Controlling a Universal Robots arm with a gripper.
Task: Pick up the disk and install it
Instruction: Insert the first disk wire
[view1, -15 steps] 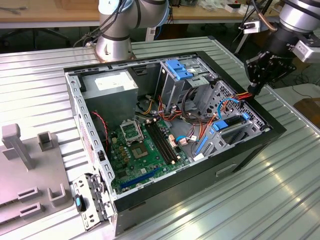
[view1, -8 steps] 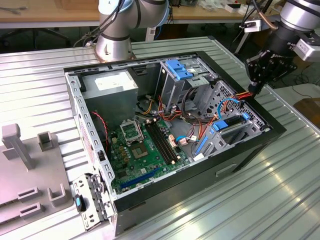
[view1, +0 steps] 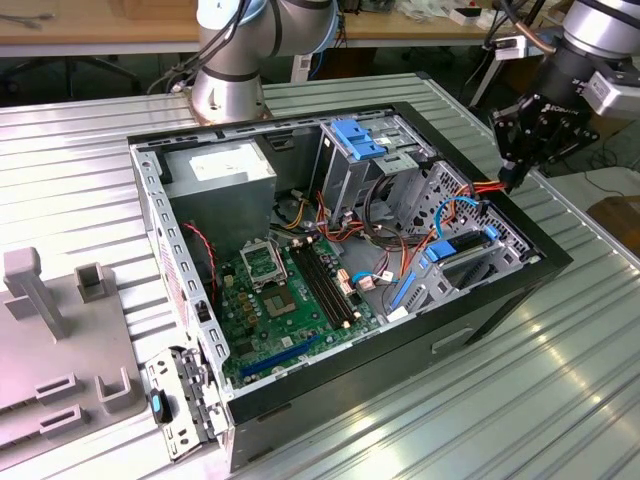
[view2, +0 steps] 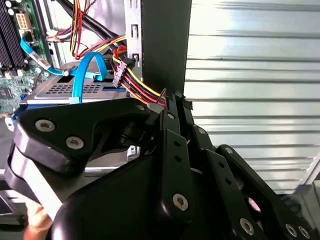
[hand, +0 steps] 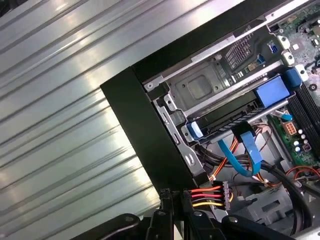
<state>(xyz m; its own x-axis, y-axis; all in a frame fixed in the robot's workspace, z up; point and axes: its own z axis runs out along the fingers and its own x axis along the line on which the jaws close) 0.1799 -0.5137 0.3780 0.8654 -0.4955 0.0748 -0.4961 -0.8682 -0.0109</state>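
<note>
You've got the claw (view1: 510, 178) at the outer corner of the open computer case (view1: 350, 400), just above its black wall, and in both wrist views (view2: 172, 97) the fingers look pinched together on the wires of the power cable (hand: 212, 195). My read is you're holding that cable by its wires to steer the black plug toward the drive, since the plug hangs just inside the case wall, pointing inward.

The disk (hand: 230, 117) isn't in the claw. It lies flat in the drive bay inside that same corner of the case, dark slab showing between its bright blue frame ends, so it looks seated there. From the exterior view it's the blue-edged slot (view1: 468, 255) right under the claw's corner. A flat blue data cable (hand: 240, 150) arcs up beside the disk, likely looped high to keep clear of the bay.

Counting: one disk, one claw, one power plug with three bright wires I can make out, red, orange and yellow. One light-blue bracket (view1: 357, 137) sits atop the upper bay at the far side of the case, and one silver power supply (view1: 225, 172) fills the far corner. The case itself rests on the ribbed metal bench (view1: 520, 400).
</note>
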